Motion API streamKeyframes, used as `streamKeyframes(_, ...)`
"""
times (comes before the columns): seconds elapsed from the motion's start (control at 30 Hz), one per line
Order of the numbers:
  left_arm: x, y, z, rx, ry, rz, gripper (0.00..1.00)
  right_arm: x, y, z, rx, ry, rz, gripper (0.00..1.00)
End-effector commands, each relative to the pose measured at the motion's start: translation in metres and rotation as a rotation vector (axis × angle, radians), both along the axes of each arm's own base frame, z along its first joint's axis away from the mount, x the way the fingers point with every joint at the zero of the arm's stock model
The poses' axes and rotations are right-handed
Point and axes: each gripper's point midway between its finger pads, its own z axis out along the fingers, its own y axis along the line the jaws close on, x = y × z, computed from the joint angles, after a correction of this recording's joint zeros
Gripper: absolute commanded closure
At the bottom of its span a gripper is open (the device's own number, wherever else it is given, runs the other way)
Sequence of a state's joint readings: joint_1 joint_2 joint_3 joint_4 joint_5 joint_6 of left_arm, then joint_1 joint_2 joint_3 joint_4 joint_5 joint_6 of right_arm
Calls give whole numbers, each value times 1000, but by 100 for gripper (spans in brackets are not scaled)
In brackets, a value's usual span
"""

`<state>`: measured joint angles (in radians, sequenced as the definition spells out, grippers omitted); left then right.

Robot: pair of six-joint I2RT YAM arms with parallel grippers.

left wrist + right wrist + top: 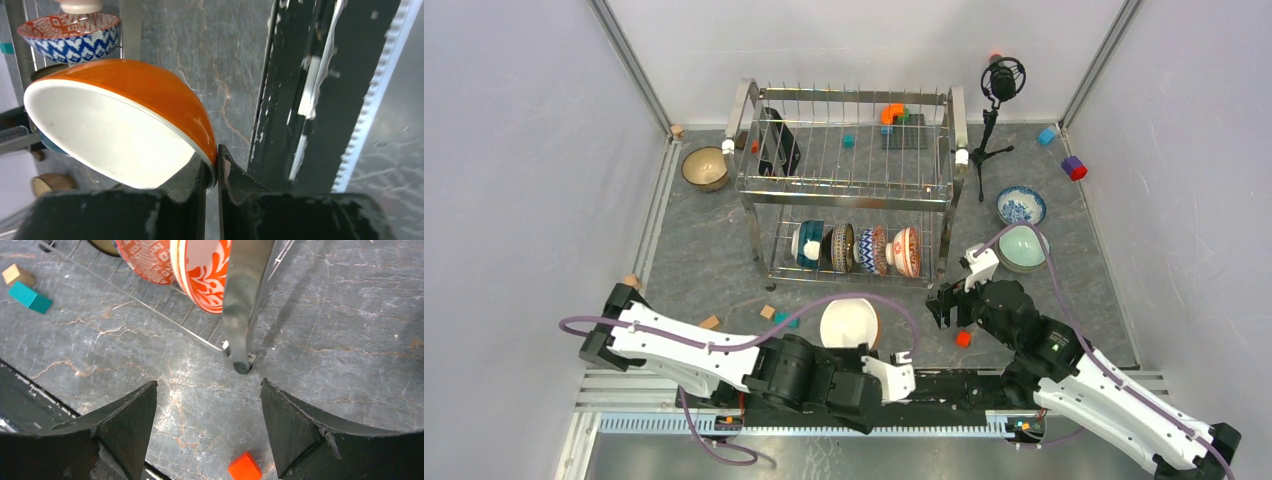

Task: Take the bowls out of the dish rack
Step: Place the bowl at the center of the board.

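Two claws to tell about, and I start with my left one. The left claw (216, 162) is pinched tight on the rim of the orange bowl (125, 125), one finger on the white inside and one on the orange outside. The bowl hangs tipped in that pinch. It is out of the rack, low over the table (704, 270), between the rack and the arm bases. I cannot tell if its bottom touches the table.

My right claw (208, 385) is wide open and holds nothing. It points down at bare table just in front of the rack's corner leg (242, 315). Just past that leg the red-and-white bowl (205, 270) stands on its edge. A small orange block (245, 467) lies close by the claw.

Farther out is the dish rack (849, 190). Its low shelf holds a row of bowls (871, 250) on edge, at least four I think. Three bowls sit out on the table: the brown-gold bowl (705, 167) to the left of the rack, the blue-and-white bowl (1021, 206) and the pale green bowl (1022, 247) to the right.

I think I am at the step of setting the orange bowl down. Next I need to lower it flat, let go, and lift away gently. Then the right claw could reach for the red-and-white bowl, keeping off the leg and wires.
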<state>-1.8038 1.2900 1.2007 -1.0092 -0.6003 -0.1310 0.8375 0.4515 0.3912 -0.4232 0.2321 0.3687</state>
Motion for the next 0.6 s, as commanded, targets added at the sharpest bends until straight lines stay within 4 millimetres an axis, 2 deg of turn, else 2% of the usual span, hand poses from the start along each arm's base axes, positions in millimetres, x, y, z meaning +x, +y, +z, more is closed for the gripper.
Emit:
streamKeyframes(0.0, -5, 2, -18, 114, -62, -192, 98, -14, 12, 25, 49, -10, 105, 19)
streamKeyframes(0.1, -17, 6, -44, 204, -49, -338, 98, -20, 14, 33, 56, -8, 145, 18)
streamKeyframes(0.2, -27, 9, -61, 253, -39, -465, 98, -27, 20, 40, 67, 7, 196, 18)
streamKeyframes(0.43, -44, 22, -85, 372, -3, -746, 98, -51, 48, 44, 94, 88, 399, 14)
streamKeyframes(0.57, -34, 28, -90, 454, -70, -813, 98, -53, 57, 46, 105, 115, 433, 15)
